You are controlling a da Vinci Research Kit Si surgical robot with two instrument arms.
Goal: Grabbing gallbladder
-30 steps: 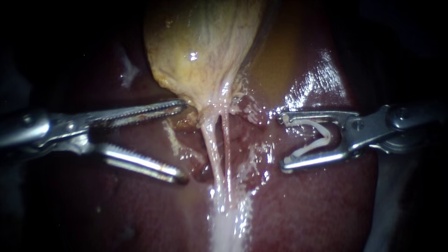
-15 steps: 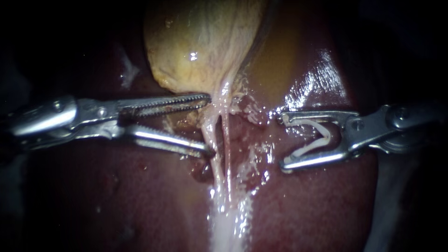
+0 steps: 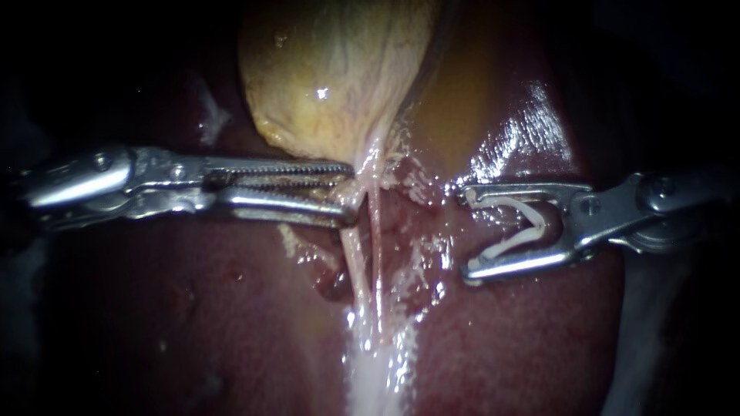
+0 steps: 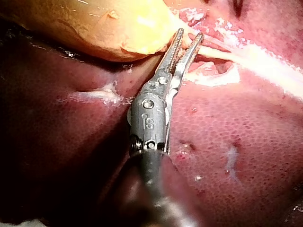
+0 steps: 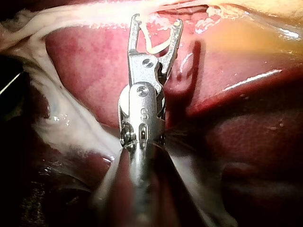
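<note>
Left instrument [image 3: 351,192]: jaws partly open, closing at neck of gallbladder [image 3: 331,77].
Right instrument [image 3: 468,235]: jaws spread, holding white clip [image 3: 537,223] between them.

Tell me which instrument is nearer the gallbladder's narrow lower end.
Left. The left instrument has its jaws still partly open at the gallbladder, at that narrow end. The right instrument, holding a clip, sits apart, out over the liver.
</note>
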